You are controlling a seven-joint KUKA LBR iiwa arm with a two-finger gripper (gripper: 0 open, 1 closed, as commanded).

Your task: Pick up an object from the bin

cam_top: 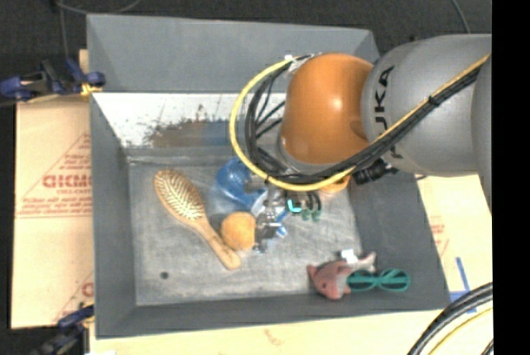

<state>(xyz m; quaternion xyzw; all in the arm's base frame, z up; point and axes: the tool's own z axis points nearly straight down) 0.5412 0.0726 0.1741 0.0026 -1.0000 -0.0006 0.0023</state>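
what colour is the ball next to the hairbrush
The ball is orange, seen in the camera view.

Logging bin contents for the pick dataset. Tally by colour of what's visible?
Tan: 1, hairbrush
Orange: 1, ball
Blue: 1, clear blue item
Pink: 1, fish toy
Green: 1, glasses
Total: 5 in plain view; the arm may hide more.
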